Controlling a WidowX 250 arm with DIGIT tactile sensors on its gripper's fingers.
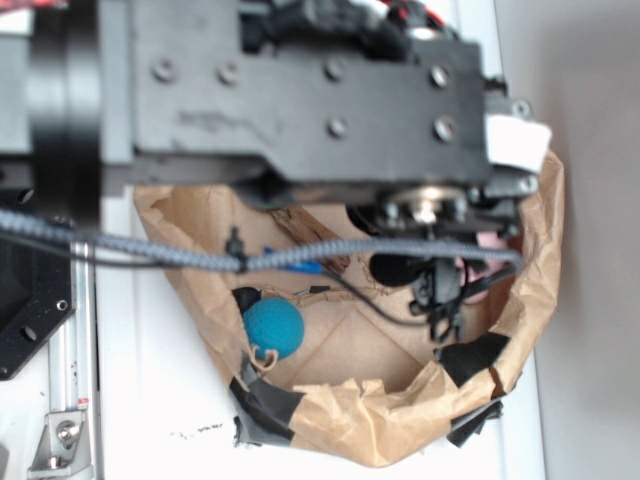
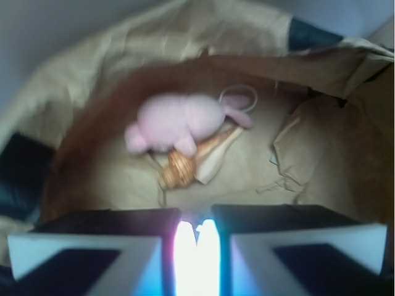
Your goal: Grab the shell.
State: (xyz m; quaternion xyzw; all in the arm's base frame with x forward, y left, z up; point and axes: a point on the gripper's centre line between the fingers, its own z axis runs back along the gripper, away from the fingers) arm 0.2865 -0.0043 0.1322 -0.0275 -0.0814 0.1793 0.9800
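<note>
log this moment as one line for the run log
target: shell ungrasped, touching pink bunny | site: paper bag | gripper: jaws nearly shut, empty, short of shell | status: grab not done

This looks like a robotics lab bench, not a home or a shop. A black robot arm (image 1: pixel 300 90) with bare screw heads fills the top of the exterior view, and a braided grey cable (image 1: pixel 200 258) trails loosely across it. At the left edge of the white table (image 1: pixel 150 400) runs a slotted aluminium rail (image 1: pixel 72 380) with a black mounting plate (image 1: pixel 30 310), the sort of framing used for test rigs. On the table sits a makeshift bin of crumpled brown paper (image 1: pixel 400 420) patched with black tape (image 1: pixel 265 405), holding odd practice items such as a blue ball (image 1: pixel 272 328) and a pink plush toy (image 2: pixel 176 122)
</note>
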